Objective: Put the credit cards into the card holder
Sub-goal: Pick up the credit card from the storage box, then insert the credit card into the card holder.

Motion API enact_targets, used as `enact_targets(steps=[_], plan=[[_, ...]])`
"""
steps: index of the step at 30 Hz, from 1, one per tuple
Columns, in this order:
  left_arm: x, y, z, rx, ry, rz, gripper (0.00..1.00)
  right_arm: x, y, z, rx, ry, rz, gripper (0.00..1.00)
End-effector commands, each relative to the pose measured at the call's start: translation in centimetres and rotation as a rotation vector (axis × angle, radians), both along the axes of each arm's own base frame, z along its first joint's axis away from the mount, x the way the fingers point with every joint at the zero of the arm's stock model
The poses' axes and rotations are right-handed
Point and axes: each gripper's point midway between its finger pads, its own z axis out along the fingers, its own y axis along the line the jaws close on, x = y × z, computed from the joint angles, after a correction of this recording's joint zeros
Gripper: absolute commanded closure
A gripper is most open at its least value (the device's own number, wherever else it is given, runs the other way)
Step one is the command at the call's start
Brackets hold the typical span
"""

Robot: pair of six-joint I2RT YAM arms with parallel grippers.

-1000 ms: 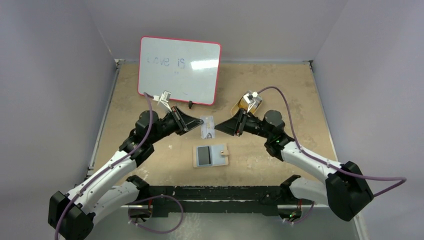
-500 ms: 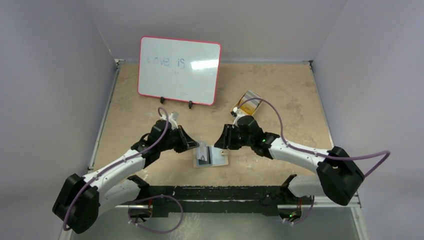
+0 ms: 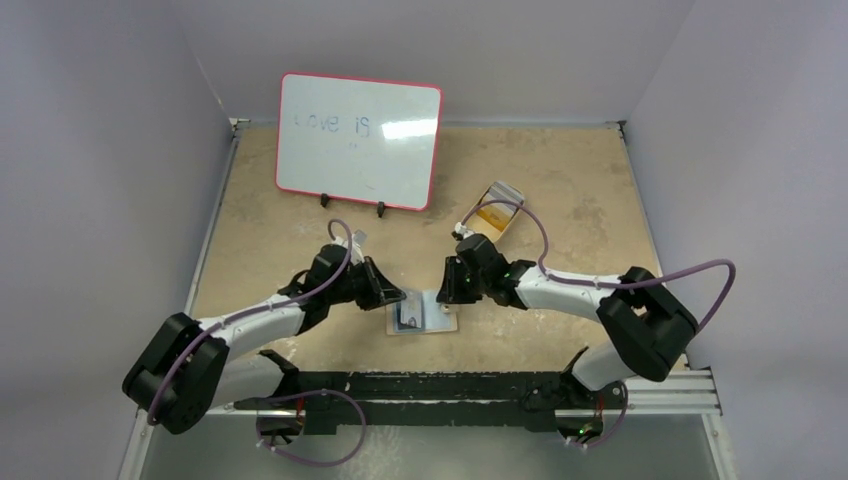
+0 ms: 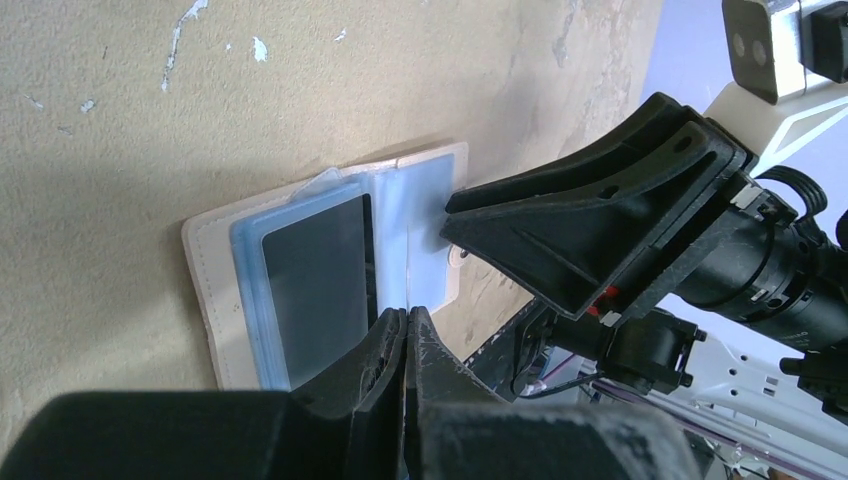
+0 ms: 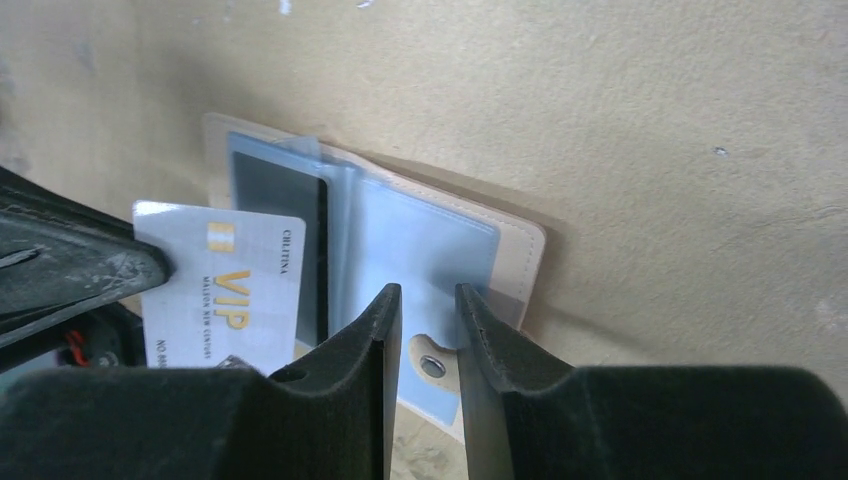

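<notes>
Overlapping card holder (image 4: 205, 270): left tool (image 4: 405, 318)'s card (image 5: 225, 290).

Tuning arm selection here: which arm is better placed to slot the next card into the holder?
Left. The left gripper is shut on the VIP card, just above the open card holder; the right gripper, slightly open by the snap tab, holds no card.

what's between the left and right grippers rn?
In the right wrist view: a white VIP-printed credit card in the left gripper's jaws, over the open tan leather card holder.
</notes>
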Motion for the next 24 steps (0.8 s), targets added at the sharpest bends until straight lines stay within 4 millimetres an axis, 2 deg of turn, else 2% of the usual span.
enact_targets(steps=[1, 10, 15, 24], plan=[[0.8, -1.1, 1.2, -0.072, -0.054, -0.015, 1.0, 0.8, -0.1, 0.0, -0.04, -0.034, -0.004, 0.72], [0.8, -1.3, -1.1, -0.04, -0.013, -0.031, 1.0, 0.6, -0.6, -0.9, -0.1, -0.036, -0.017, 0.76], [1.0, -0.5, -2.4, 0.03, -0.002, -0.003, 1.0, 0.5, -0.6, -1.0, -0.103, -0.035, -0.015, 0.77], [1.2, -0.6, -3.0, 0.04, 0.0, 0.002, 1.0, 0.5, -0.6, -0.8, -0.103, -0.042, -0.02, 0.77]])
